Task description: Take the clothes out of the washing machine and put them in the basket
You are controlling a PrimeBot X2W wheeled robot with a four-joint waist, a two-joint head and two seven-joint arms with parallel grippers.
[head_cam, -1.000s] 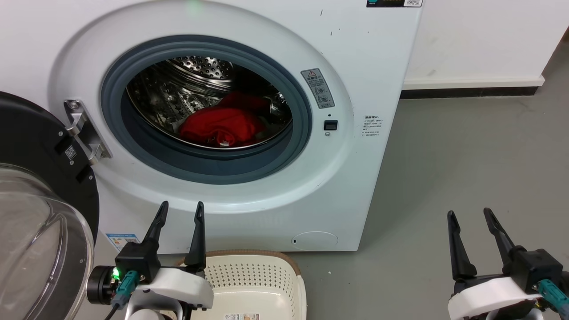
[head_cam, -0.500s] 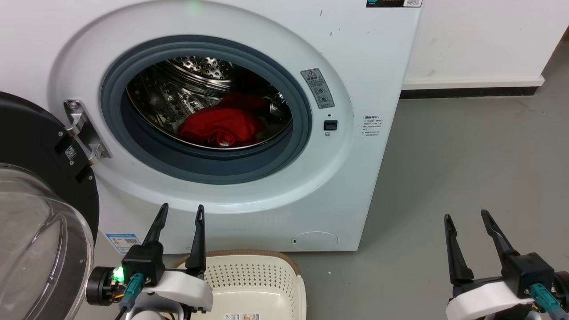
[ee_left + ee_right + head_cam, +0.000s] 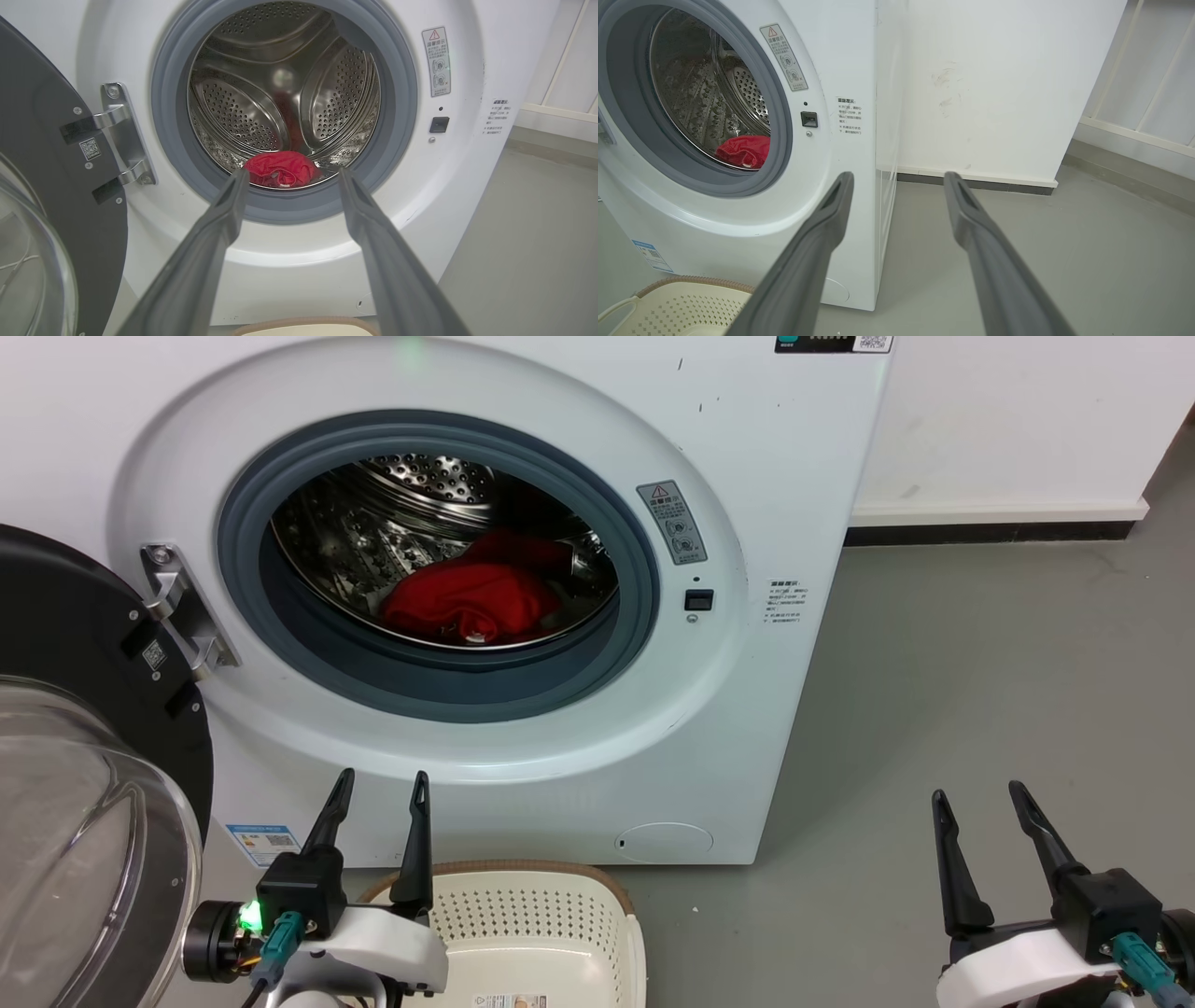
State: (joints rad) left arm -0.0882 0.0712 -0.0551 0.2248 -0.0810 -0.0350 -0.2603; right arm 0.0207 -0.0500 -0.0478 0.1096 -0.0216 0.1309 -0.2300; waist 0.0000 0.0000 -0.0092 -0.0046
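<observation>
The task is at its first step, I judge: nothing is taken out yet. The clothes (image 3: 467,599) lie as one red heap at the bottom of the steel drum (image 3: 355,532), inside the washing machine (image 3: 747,476). The cream basket (image 3: 523,910) stands on the floor at the foot of the washing machine, below its porthole, and no garment can be seen in the part of it that shows.

The left gripper (image 3: 383,782) waits in front of the washing machine, low, below the porthole, with its two fingers apart and nothing between them. In its wrist view the red heap sits between the fingertips, far ahead. The right gripper (image 3: 976,791) hangs in front of the washing machine's right corner, also spread and empty.

The next move probably asks the left gripper to rise, pass over the grey rubber seal (image 3: 616,644) without rubbing it, go down to the heap and pinch a thick fold. The black-framed glass door (image 3: 75,644) stands open at the left of the washing machine, so the arm should keep away from that side.

The floor (image 3: 934,709) is smooth grey. A white wall (image 3: 1008,420) with a dark skirting runs behind the washing machine, to its right.
</observation>
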